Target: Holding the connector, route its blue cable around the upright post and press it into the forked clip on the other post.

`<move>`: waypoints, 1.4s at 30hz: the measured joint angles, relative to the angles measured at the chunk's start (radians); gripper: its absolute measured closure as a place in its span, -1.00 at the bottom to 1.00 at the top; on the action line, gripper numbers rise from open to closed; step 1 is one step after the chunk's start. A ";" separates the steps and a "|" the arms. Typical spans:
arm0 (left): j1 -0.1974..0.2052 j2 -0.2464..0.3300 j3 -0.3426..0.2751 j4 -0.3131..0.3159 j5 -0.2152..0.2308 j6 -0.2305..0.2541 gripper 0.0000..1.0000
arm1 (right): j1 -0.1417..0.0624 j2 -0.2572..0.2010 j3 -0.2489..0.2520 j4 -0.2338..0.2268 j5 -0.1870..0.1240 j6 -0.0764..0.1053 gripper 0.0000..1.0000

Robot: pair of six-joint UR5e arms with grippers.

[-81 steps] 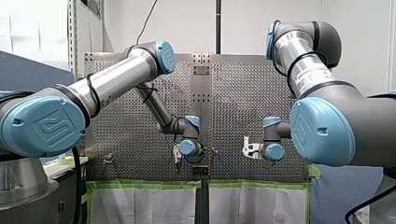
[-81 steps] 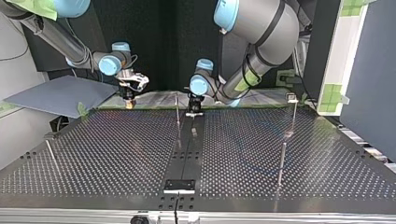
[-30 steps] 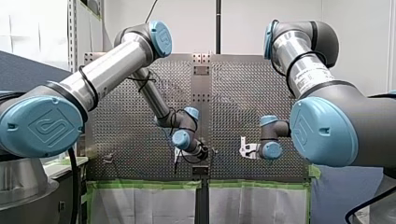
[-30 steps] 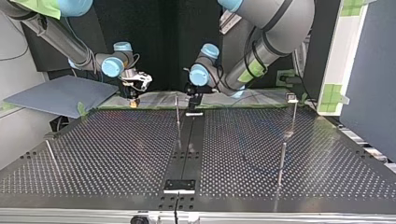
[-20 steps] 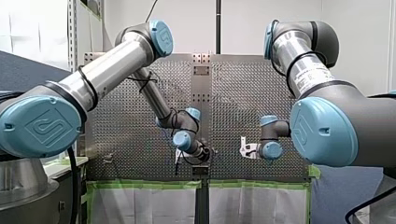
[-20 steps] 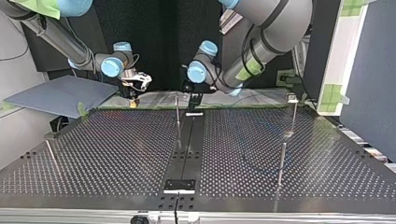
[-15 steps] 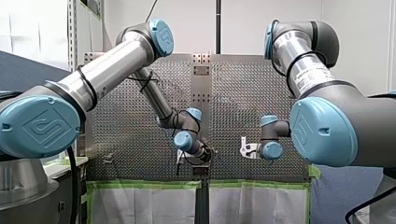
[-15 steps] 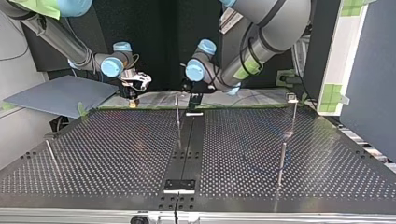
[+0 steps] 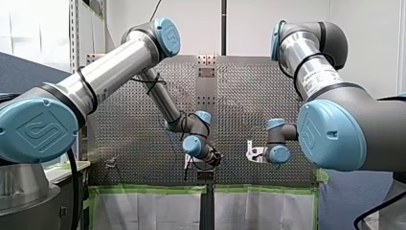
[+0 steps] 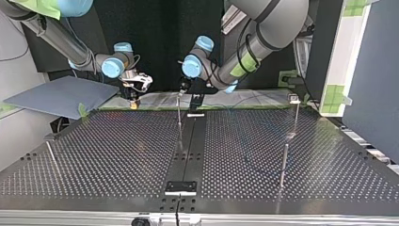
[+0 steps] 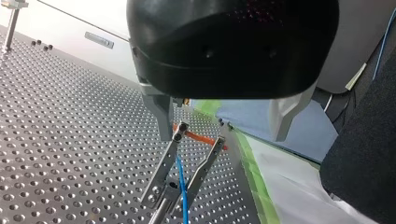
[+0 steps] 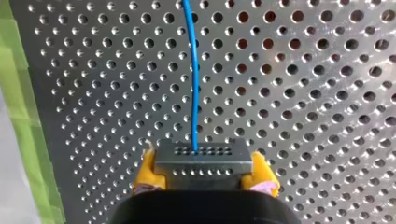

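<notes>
Perforated table (image 10: 117, 155), both arms at its far edge in the top view, just beside the green tape (image 12: 18, 93). Our right gripper (image 12: 205, 173) has its yellow pads (image 12: 148, 168) clamped on the connector (image 12: 203, 161), low over the holes. The blue cable (image 12: 194, 84) runs straight ahead from it. Our left gripper (image 11: 224, 123) hangs over the forked clip (image 11: 166, 168), jaws wide, gripping nothing. The cable looks to lie between the prongs; seated or not, we can't tell. The clip's post (image 10: 179, 117) stands near the table's middle line. Other thin posts (image 10: 284, 165) stand well apart at the top view's right.
</notes>
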 joint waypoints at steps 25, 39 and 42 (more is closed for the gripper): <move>-0.010 0.043 -0.044 0.036 -0.061 0.010 -1.00 | -0.001 0.000 0.000 0.003 -0.002 0.000 1.00; -0.046 0.163 -0.164 0.155 -0.149 -0.025 -1.00 | -0.004 0.000 0.000 0.002 -0.003 0.000 1.00; -0.048 0.189 -0.190 0.167 -0.175 -0.047 -1.00 | -0.004 0.000 0.000 0.000 -0.010 0.000 1.00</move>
